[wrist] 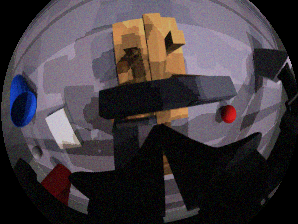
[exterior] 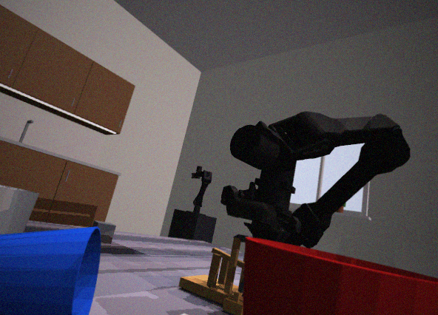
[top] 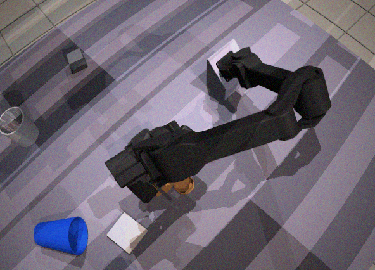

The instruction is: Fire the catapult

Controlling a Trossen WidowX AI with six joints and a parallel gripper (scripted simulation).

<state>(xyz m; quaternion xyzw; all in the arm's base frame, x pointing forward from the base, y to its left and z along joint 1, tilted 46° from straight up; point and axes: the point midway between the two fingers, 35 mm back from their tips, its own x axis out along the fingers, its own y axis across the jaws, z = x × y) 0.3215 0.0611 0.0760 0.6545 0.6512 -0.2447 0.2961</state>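
Note:
The orange-brown wooden catapult [top: 184, 186] [exterior: 200, 284] [wrist: 132, 35] stands partly under my arm, with a dark crossbar [wrist: 167, 95] over its frame. The red ball [wrist: 228, 114] lies on the table beside it, right of it in the wrist view; the top view does not show it. A pale cup [top: 26, 132] [exterior: 16, 208], seemingly the white mug, stands upright at the far left. My gripper [wrist: 158, 129] is shut and empty, low over the catapult's crossbar end. In the exterior view the red container hides the fingertips, so contact with the catapult cannot be told.
A blue cup [top: 54, 234] [exterior: 44, 271] [wrist: 22, 110] lies on its side near a white square block [top: 125, 231] [wrist: 62, 128]. A red container [exterior: 296, 282] [wrist: 56, 182] is close by. A grey block [top: 76, 61] [exterior: 106, 231] lies beyond, and a pale open box [top: 216, 82] is near the arm's base.

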